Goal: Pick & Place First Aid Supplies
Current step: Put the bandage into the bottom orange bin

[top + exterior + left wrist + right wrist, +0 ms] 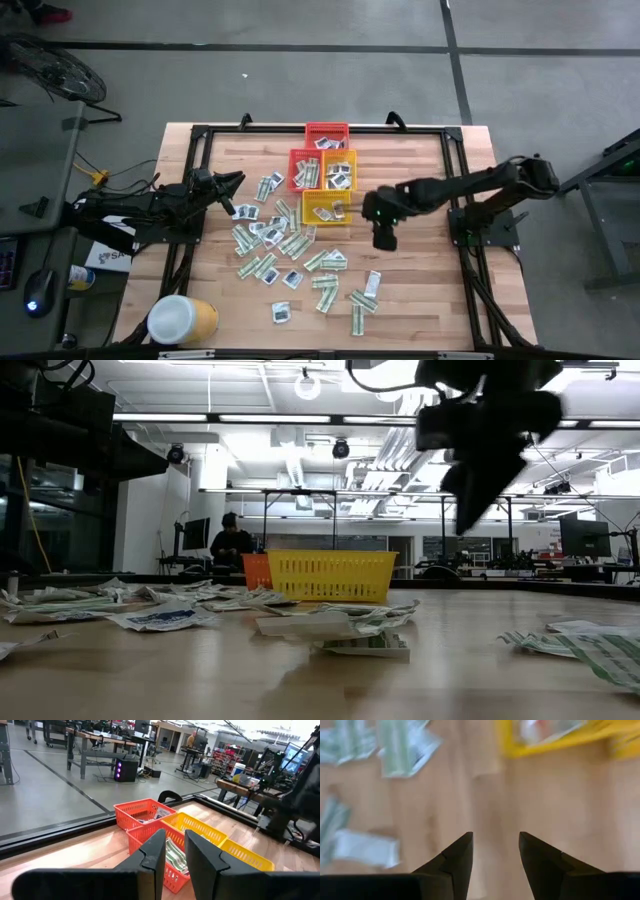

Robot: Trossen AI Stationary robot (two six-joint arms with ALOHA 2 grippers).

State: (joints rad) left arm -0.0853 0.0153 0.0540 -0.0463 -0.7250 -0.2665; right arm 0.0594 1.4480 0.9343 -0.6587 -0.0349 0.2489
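Hovering over bare wood, right claw [384, 238] open, empty, packets [285, 248] scattered beside it

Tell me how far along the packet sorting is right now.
Early on. A few packets already lie in the red, orange and yellow baskets. Nothing is in hand: the right gripper hangs open and empty above bare table beside the yellow basket, and the left gripper hovers by the table's left edge, empty. Dozens of loose packets are left, scattered across the table.
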